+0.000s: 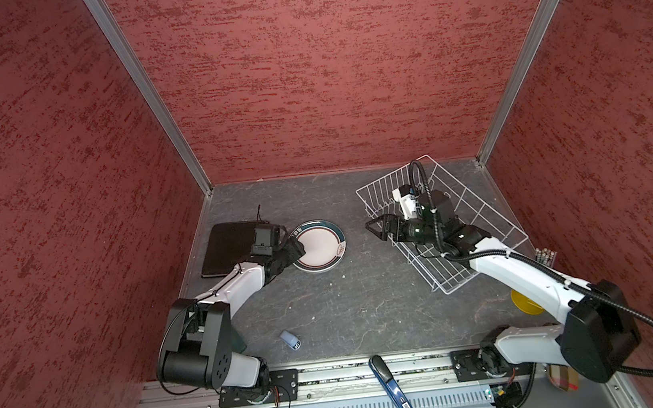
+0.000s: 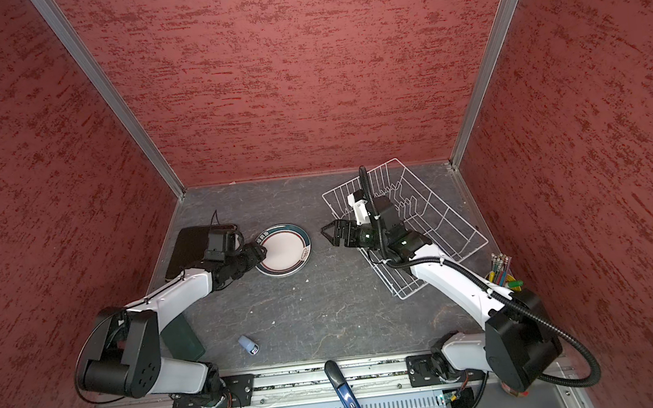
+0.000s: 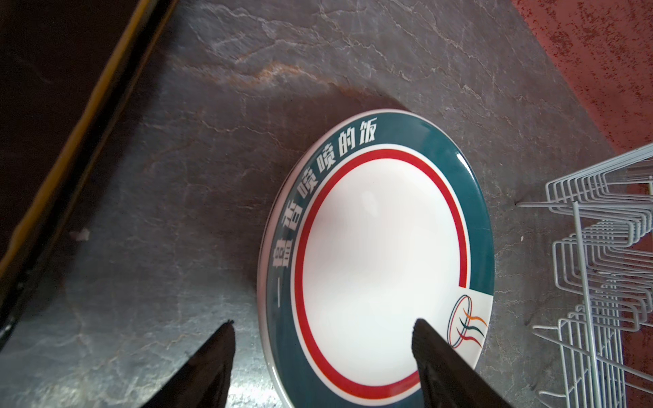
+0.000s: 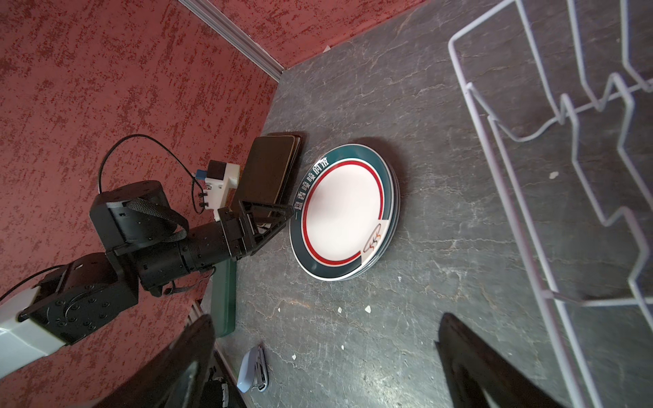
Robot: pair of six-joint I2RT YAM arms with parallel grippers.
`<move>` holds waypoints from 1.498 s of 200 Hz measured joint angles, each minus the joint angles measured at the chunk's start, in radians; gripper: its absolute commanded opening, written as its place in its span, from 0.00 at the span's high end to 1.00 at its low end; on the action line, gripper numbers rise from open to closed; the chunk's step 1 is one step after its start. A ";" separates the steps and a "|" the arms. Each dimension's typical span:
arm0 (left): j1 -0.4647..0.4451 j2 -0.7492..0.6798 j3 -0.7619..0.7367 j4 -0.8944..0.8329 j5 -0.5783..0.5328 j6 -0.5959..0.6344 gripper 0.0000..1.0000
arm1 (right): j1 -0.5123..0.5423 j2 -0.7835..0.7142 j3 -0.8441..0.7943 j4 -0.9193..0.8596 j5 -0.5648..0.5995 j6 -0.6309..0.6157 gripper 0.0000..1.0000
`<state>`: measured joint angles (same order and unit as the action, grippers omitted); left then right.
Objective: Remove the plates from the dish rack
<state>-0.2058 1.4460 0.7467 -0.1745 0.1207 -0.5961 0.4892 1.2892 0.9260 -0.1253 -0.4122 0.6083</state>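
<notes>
A round white teal-rimmed plate (image 1: pixel 321 245) (image 2: pixel 286 249) lies flat on the table, on top of other round plates whose rims show under it in the right wrist view (image 4: pixel 344 212). The dark brown square plate (image 1: pixel 227 247) (image 4: pixel 268 169) lies to its left. My left gripper (image 1: pixel 295 245) (image 3: pixel 323 325) stands open at that round plate's left rim, one finger over the white centre (image 3: pixel 381 240) and the other over bare table. My right gripper (image 1: pixel 373 229) (image 4: pixel 325 321) is open and holds nothing, hanging at the left edge of the white wire dish rack (image 1: pixel 392 173) (image 2: pixel 339 186), where I see no plates.
A pale blue stapler-like thing (image 1: pixel 290 340) lies near the front. A dark green block (image 2: pixel 181 339) sits by the left arm's base. A blue-and-black tool (image 1: pixel 389 386) rests across the front rail. A yellow cup of pens (image 2: pixel 499 269) stands at right.
</notes>
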 measured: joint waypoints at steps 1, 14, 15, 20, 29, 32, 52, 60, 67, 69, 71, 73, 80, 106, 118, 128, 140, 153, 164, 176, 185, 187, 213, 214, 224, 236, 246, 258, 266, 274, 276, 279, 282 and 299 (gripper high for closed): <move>0.000 -0.001 0.000 -0.001 0.000 0.000 0.19 | 0.000 -0.001 0.000 0.000 0.000 0.000 0.01; 0.000 -0.015 0.000 -0.006 0.000 0.010 0.07 | 0.000 -0.006 0.000 -0.002 0.010 -0.001 0.01; 0.000 -0.017 0.000 -0.006 0.000 0.007 0.06 | 0.000 -0.007 0.000 -0.003 0.013 -0.001 0.01; 0.000 -0.027 -0.001 -0.005 0.000 0.017 0.00 | 0.000 -0.010 0.000 -0.005 0.018 -0.003 0.01; -0.001 -0.054 -0.009 0.005 0.001 0.018 0.01 | 0.000 -0.018 0.000 -0.008 0.032 -0.005 0.01; -0.002 -0.065 -0.012 0.009 0.001 0.022 0.01 | 0.000 -0.021 -0.001 -0.009 0.037 -0.006 0.01; -0.003 -0.151 -0.039 0.022 -0.002 0.042 0.01 | 0.000 -0.045 -0.012 -0.016 0.080 -0.014 0.01; -0.003 -0.179 -0.045 0.025 -0.005 0.053 0.00 | 0.000 -0.054 -0.018 -0.018 0.098 -0.017 0.01; -0.003 -0.201 -0.047 0.025 -0.008 0.063 0.01 | 0.000 -0.063 -0.026 -0.018 0.113 -0.021 0.01; -0.003 -0.206 -0.047 0.026 -0.010 0.066 0.01 | 0.000 -0.065 -0.028 -0.018 0.116 -0.023 0.01; -0.003 -0.211 -0.047 0.026 -0.011 0.069 0.01 | 0.000 -0.069 -0.031 -0.018 0.123 -0.024 0.01; -0.003 -0.217 -0.047 0.026 -0.012 0.073 0.01 | 0.000 -0.073 -0.035 -0.017 0.127 -0.026 0.01; -0.003 -0.236 -0.048 0.026 -0.017 0.087 0.01 | 0.000 -0.087 -0.048 -0.015 0.144 -0.034 0.01; -0.002 -0.327 -0.081 0.047 -0.034 0.150 0.01 | 0.000 -0.163 -0.115 -0.008 0.253 -0.098 0.01; 0.001 -0.380 -0.114 0.068 -0.047 0.180 0.01 | 0.000 -0.202 -0.153 0.011 0.337 -0.137 0.01; 0.006 -0.433 -0.148 0.086 -0.058 0.208 0.01 | -0.002 -0.240 -0.201 0.047 0.417 -0.177 0.01; 0.014 -0.493 -0.188 0.106 -0.076 0.238 0.01 | -0.006 -0.287 -0.272 0.101 0.513 -0.221 0.01; 0.020 -0.555 -0.227 0.130 -0.100 0.272 0.01 | -0.023 -0.339 -0.354 0.149 0.614 -0.267 0.01; 0.022 -0.609 -0.262 0.156 -0.119 0.296 0.01 | -0.056 -0.365 -0.397 0.165 0.676 -0.301 0.01; 0.021 -0.666 -0.300 0.186 -0.140 0.319 0.00 | -0.099 -0.377 -0.422 0.183 0.729 -0.333 0.01; 0.021 -0.705 -0.326 0.206 -0.159 0.332 0.01 | -0.129 -0.380 -0.436 0.204 0.763 -0.360 0.01; 0.021 -0.715 -0.332 0.211 -0.164 0.336 0.01 | -0.137 -0.381 -0.440 0.212 0.771 -0.367 0.01; 0.022 -0.790 -0.399 0.289 -0.218 0.387 0.01 | -0.206 -0.386 -0.528 0.357 0.835 -0.455 0.01; 0.021 -0.793 -0.402 0.293 -0.220 0.389 0.01 | -0.210 -0.386 -0.535 0.369 0.837 -0.459 0.01; 0.021 -0.810 -0.423 0.316 -0.238 0.402 0.01 | -0.235 -0.383 -0.584 0.438 0.846 -0.488 0.01; 0.022 -0.826 -0.439 0.333 -0.262 0.413 0.01 | -0.271 -0.364 -0.635 0.517 0.846 -0.517 0.01; 0.022 -0.834 -0.444 0.342 -0.281 0.424 0.01 | -0.306 -0.333 -0.660 0.574 0.846 -0.532 0.01; 0.024 -0.838 -0.444 0.360 -0.298 0.441 0.01 | -0.351 -0.285 -0.678 0.646 0.841 -0.546 0.01; 0.027 -0.838 -0.444 0.373 -0.308 0.458 0.01 | -0.379 -0.249 -0.686 0.702 0.832 -0.552 0.01; 0.029 -0.837 -0.444 0.388 -0.317 0.476 0.01 | -0.406 -0.217 -0.694 0.758 0.818 -0.556 0.01; 0.030 -0.836 -0.445 0.394 -0.319 0.481 0.01 | -0.413 -0.209 -0.697 0.772 0.816 -0.557 0.01; 0.031 -0.835 -0.447 0.401 -0.322 0.486 0.01 | -0.424 -0.196 -0.701 0.795 0.808 -0.556 0.01; 0.031 -0.832 -0.450 0.413 -0.325 0.496 0.01 | -0.433 -0.185 -0.705 0.815 0.801 -0.557 0.01; 0.035 -0.813 -0.472 0.479 -0.337 0.536 0.01 | -0.470 -0.122 -0.721 0.918 0.764 -0.555 0.01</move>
<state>-0.1707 0.6327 0.2745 0.3046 -0.2165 -0.0597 0.0196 1.1667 0.2050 0.7925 0.3515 0.0532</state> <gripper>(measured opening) 0.994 0.990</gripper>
